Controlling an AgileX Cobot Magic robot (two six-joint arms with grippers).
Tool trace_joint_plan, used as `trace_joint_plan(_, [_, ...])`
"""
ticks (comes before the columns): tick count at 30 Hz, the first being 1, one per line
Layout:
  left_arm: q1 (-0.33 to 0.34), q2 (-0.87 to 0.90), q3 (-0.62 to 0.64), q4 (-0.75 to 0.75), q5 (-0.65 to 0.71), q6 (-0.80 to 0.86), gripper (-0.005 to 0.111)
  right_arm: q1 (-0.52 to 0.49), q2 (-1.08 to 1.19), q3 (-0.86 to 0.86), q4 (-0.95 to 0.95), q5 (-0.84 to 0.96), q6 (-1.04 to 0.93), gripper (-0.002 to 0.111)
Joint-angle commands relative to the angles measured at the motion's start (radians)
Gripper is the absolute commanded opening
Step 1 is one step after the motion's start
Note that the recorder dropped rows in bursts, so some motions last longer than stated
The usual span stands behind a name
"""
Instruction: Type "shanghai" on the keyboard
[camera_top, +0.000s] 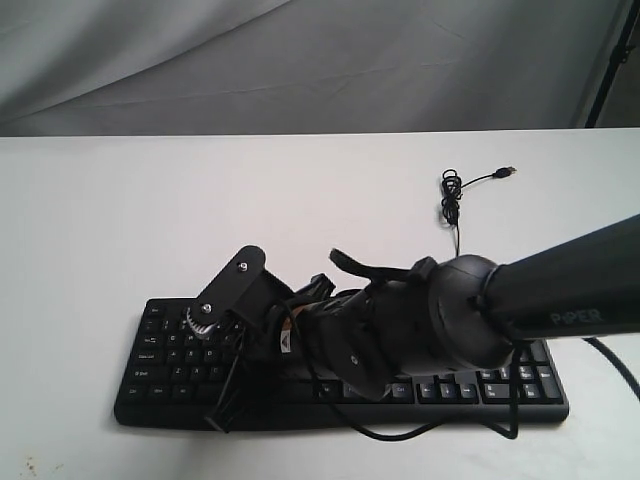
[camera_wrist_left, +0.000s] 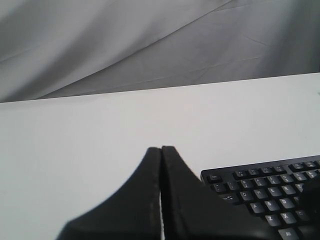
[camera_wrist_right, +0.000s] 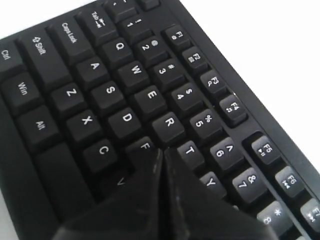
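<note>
Clearly clenched, the right gripper (camera_wrist_right: 161, 151) covers keys beside F on the wide flat black keyboard (camera_wrist_right: 127, 120), while the left gripper (camera_wrist_left: 161, 148), equally clenched, hangs beside it.

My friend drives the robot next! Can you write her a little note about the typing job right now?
Left gripper: shut, empty, over bare table beside the keyboard's Esc corner.
Right gripper: shut, empty, tip among the R, F and T keys; pressing or not, cannot tell.
The keyboard lies flat; its USB plug lies loose on the table.
Done: unknown, nothing shows typed letters.
Left: confirm progress, then finish "shanghai".
</note>
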Motion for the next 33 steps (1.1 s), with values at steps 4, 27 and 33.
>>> trace_joint_plan(4, [-0.004, -0.003, 0.004, 0.001, -0.003, -0.003, 0.000, -0.010, -0.107, 0.064, -0.006, -0.013, -0.010, 0.000])
trace_joint_plan(27, [-0.004, -0.003, 0.004, 0.001, -0.003, -0.003, 0.000, -0.031, -0.074, 0.086, 0.013, -0.010, -0.010, 0.000])
trace_joint_plan(33, [-0.004, -0.003, 0.004, 0.001, -0.003, -0.003, 0.000, -0.031, -0.040, 0.086, 0.013, -0.042, -0.010, 0.000])
